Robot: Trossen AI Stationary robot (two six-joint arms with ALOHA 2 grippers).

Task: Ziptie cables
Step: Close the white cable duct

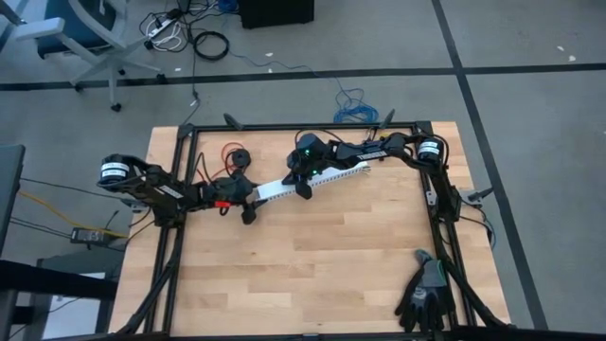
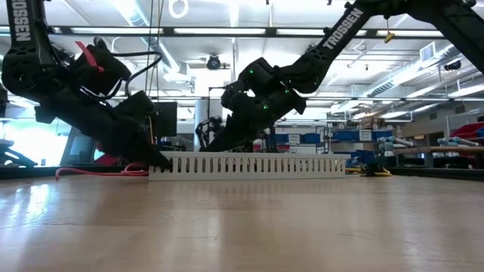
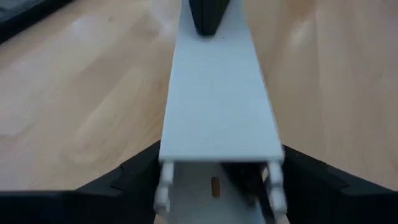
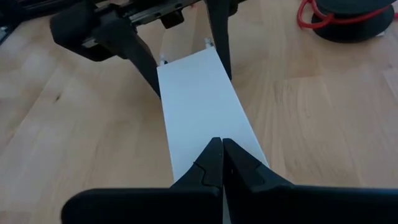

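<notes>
White slotted channel [image 1: 317,179], smooth flat lid fitted: left pincer [image 1: 248,201] straddles its end, fingers apart; right pincer [image 4: 222,163] pressed together on lid.

Robot arms: two
White slotted channel [image 1: 317,179]: one
White flat cover [image 4: 202,106] on channel: one
Spool of red wire [image 4: 348,17]: one
Black gloves [image 1: 426,294]: one pair

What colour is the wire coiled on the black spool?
Red: the wire on the round black spool shows best in the right wrist view.
</notes>
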